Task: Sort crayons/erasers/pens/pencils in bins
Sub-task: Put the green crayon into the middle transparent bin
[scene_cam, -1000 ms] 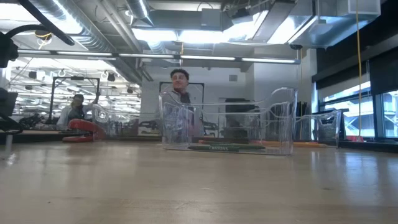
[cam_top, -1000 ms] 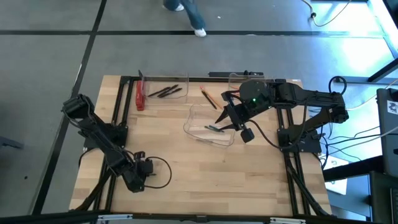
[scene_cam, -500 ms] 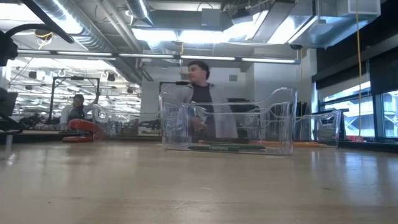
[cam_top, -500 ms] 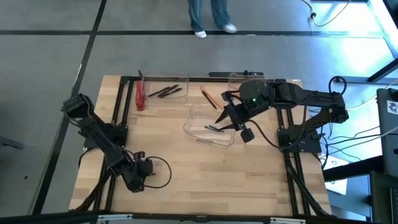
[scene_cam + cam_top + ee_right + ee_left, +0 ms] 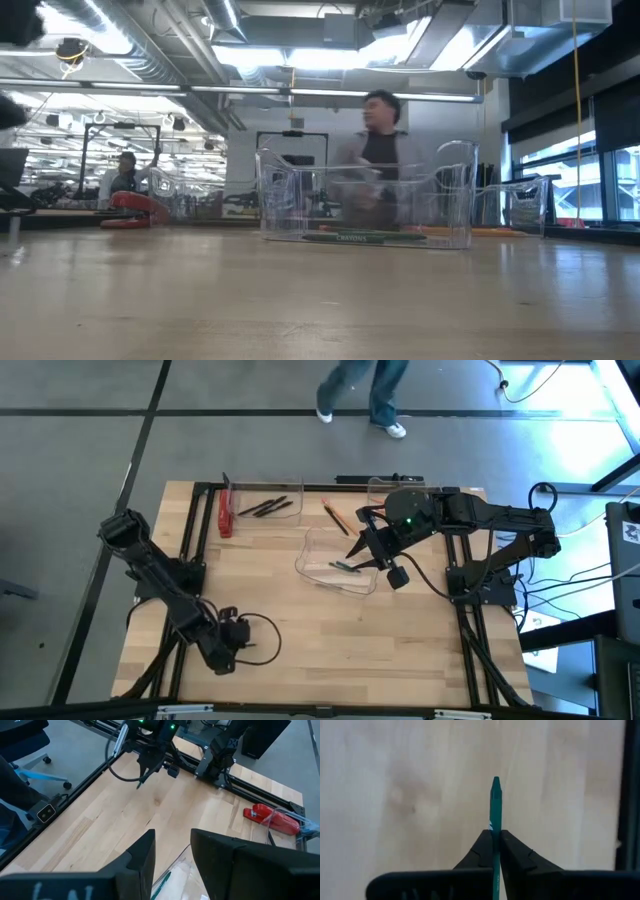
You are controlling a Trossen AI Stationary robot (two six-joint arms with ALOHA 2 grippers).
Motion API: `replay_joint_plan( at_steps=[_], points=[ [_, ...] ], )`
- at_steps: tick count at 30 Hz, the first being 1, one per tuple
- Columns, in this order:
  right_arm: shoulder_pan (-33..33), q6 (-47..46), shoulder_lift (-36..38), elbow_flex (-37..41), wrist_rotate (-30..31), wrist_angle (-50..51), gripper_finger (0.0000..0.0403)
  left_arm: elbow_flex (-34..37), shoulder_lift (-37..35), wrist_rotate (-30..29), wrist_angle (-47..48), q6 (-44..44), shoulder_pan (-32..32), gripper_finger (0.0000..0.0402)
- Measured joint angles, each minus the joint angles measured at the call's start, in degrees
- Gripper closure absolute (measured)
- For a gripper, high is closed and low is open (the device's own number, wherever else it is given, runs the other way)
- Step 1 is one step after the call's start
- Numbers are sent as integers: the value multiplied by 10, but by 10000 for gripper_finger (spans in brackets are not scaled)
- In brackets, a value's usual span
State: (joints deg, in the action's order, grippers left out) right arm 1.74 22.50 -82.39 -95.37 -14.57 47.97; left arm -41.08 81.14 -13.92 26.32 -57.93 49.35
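Note:
My left gripper (image 5: pixel 495 836) is near the table's front left corner (image 5: pixel 232 648), shut on a dark-green crayon (image 5: pixel 495 800). The right wrist view also shows this crayon (image 5: pixel 142 781). My right gripper (image 5: pixel 172 851) hangs open over the middle clear bin (image 5: pixel 340 562) and touches nothing. A second green crayon (image 5: pixel 347 568) lies flat on that bin's floor. Black pens (image 5: pixel 265 508) lie in the far-left bin (image 5: pixel 262 500). An orange pencil (image 5: pixel 335 515) lies on the bare table between the bins. A third bin (image 5: pixel 395 487) stands at the far right. My left gripper pinches the crayon's shaft (image 5: pixel 495 827) between its two fingers. The crayon runs along the fingers, and its pointed end (image 5: pixel 496 782) sticks out past the fingertips. The fingers slant steeply down from above. The crayon is clear of the table.
A red tool (image 5: pixel 225 515) lies beside the far-left bin. Black frame rails (image 5: pixel 185 560) run along the table's edges. Bare wood (image 5: pixel 330 640) spans the near half of the table. A person (image 5: pixel 375 150) walks on the floor beyond the far edge.
My left gripper has risen a little above the table near the front left corner. The person beyond the far edge has walked toward the right.

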Motion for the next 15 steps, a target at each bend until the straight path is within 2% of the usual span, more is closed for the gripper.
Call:
replay_joint_plan(
  at_steps=[7, 15],
  points=[
    [0, 0, 0, 0, 0, 0, 276, -93, -1, -44, 66, 113, -60, 394],
    [0, 2, 0, 0, 0, 0, 276, -206, -2, -69, 157, 278, -179, 393]
  ],
)
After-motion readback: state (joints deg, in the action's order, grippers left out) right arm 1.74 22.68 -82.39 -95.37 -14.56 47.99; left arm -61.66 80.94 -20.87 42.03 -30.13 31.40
